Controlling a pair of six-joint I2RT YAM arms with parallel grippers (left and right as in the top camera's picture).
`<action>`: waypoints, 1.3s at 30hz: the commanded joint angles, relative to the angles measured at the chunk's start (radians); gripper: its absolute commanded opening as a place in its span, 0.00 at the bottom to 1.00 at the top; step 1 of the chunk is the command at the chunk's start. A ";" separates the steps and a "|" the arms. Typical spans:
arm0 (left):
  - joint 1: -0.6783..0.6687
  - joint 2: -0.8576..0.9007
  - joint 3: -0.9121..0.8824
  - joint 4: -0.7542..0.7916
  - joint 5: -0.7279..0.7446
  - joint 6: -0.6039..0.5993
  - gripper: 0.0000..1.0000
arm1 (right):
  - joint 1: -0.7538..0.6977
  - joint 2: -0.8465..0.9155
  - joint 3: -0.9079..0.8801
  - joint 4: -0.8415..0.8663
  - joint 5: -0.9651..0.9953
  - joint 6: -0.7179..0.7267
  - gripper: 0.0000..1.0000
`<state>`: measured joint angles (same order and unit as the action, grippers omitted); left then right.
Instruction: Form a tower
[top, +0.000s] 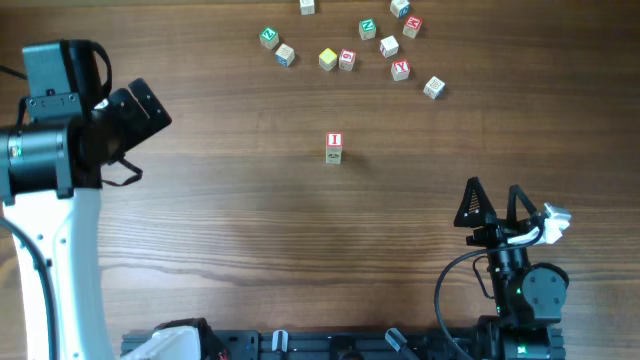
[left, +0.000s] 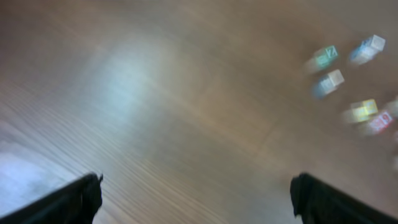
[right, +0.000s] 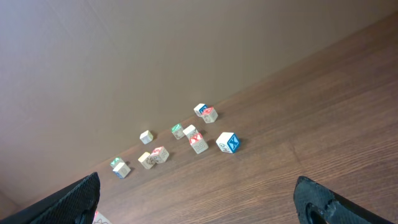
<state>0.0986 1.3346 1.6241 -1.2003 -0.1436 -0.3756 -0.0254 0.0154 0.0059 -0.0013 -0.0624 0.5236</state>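
- We see the tower (top: 334, 148), a narrow stack of tiny wooden alphabet cubes. Its white top face carries a red-framed red "I", and it stands upright and alone near the middle of the dark brown wooden table (top: 250, 230).
- From above we cannot count how many cubes it holds.
- The black two-finger left gripper (left: 199, 205) has its fingers spread wide with only bare wood between them. In the overhead view it sits by the table's left side, well apart from the tower.
- The black right gripper (top: 494, 198) also has its pointed fingers spread wide and holds nothing. It is at the near right of the table and points toward the far edge.
- Loose wooden alphabet cubes are scattered along the far edge, among them a green-faced cube (top: 268, 37), a yellow cube (top: 327, 59) and a white cube with a red "Y" (top: 401, 69).
- The left wrist view is blurred, so there the loose cubes show only as coloured smears on the right.
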 joint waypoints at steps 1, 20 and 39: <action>-0.114 -0.226 -0.226 0.363 0.046 0.064 1.00 | -0.006 0.002 0.000 0.002 0.013 0.007 1.00; -0.113 -1.332 -1.618 1.122 0.179 0.236 1.00 | -0.006 0.002 0.000 0.002 0.013 0.007 1.00; -0.113 -1.332 -1.618 1.124 0.177 0.231 1.00 | -0.006 0.002 0.000 0.002 0.013 0.008 1.00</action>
<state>-0.0231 0.0147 0.0063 -0.0647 0.0284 -0.1646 -0.0254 0.0269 0.0063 -0.0013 -0.0589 0.5236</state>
